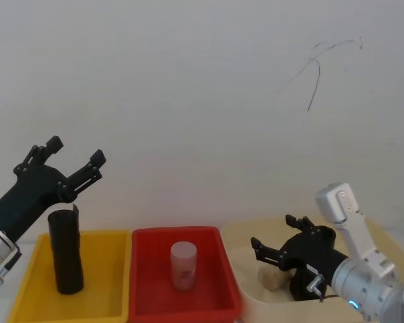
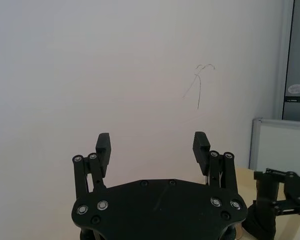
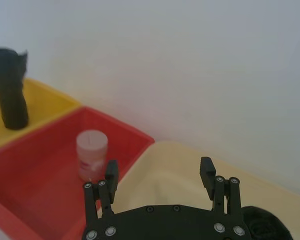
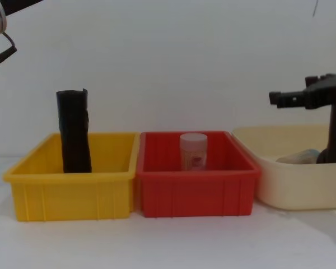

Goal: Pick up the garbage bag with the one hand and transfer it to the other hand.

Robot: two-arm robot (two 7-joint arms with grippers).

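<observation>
The garbage bag (image 1: 65, 250) stands upright in the yellow bin (image 1: 27, 296). My left gripper (image 1: 75, 163) hovers above it, jaws apart; my right gripper (image 1: 277, 237), jaws apart, hangs over the cream bin (image 1: 239, 237). A skewed descent could topple or crush the roll.

Bright, even light — soft shadows, slight blur.

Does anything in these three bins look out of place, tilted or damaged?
Nothing stands out. The garbage bag stands upright in the yellow bin, the small jar upright in the red bin. Both grippers, left and right, are open and hold nothing.
</observation>
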